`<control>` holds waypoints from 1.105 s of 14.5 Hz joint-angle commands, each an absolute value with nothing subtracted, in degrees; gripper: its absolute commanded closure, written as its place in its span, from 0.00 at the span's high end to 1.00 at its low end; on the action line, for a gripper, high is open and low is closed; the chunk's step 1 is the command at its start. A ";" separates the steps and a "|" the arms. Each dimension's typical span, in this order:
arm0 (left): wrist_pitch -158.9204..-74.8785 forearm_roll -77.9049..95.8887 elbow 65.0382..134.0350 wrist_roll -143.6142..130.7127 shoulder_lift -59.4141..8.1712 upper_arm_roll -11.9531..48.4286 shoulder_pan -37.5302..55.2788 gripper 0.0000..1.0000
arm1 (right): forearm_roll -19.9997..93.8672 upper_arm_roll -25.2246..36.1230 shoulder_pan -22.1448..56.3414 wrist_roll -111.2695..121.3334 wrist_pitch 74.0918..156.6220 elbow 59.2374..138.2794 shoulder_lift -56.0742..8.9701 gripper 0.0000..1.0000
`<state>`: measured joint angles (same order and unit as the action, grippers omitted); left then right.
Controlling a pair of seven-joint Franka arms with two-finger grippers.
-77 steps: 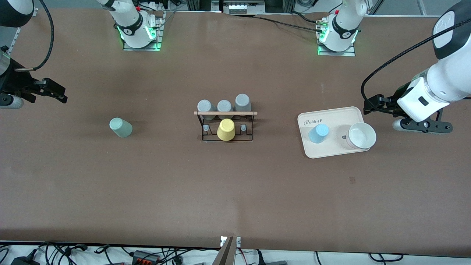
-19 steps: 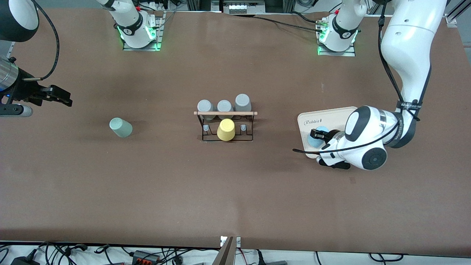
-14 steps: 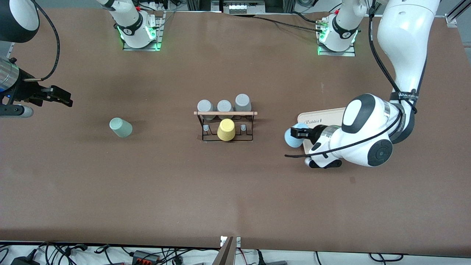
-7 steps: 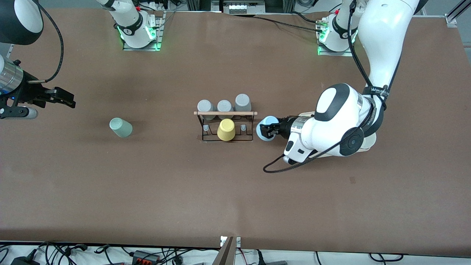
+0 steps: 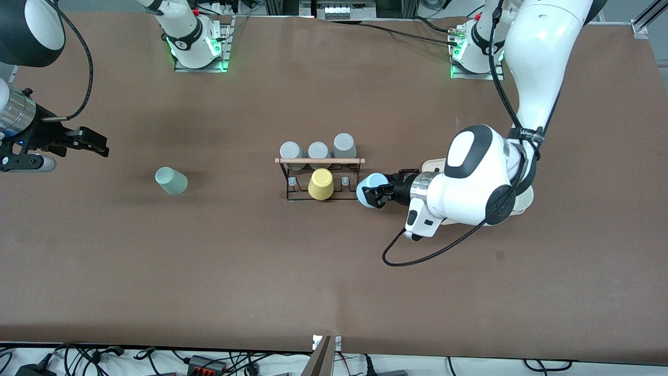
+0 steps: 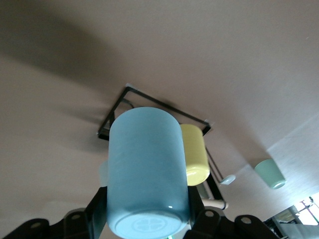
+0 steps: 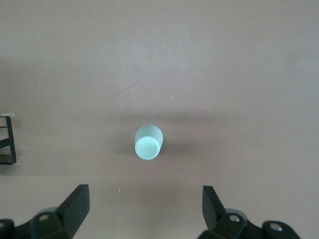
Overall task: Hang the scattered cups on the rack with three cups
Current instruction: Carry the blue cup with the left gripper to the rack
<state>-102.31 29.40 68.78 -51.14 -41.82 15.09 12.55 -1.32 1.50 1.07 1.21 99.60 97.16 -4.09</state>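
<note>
We note the left tool (image 5: 377,194) pinching the blue cup (image 5: 367,190) beside the rack (image 5: 320,180); misalignment may knock the yellow cup (image 5: 320,184). Right tool (image 7: 144,209) spread, waiting over the green cup (image 7: 148,142).

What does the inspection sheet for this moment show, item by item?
Surface: brown table, bare in places.
Job's things: light blue cup in the left gripper, beside the rack; mint cup on the table toward the right arm's end.
Clutter: yellow cup and three grey cups on the rack; cream tray, mostly hidden.
Grippers: left shut on the light blue cup; right gripper open, over the mint cup.
Cables: black cable looping from the left wrist.
Surroundings: wires along the table edge.
</note>
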 commanded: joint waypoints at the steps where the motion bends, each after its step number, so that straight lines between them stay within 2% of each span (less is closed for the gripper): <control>1: -104.33 31.72 66.71 -54.14 -43.24 14.85 14.94 0.01 | -1.41 1.41 1.67 2.29 99.23 95.10 -4.30 1.00; 16: -102.48 27.86 68.82 -50.28 -44.12 14.77 17.67 0.03 | -1.14 1.49 1.41 2.11 99.32 95.01 -6.68 1.00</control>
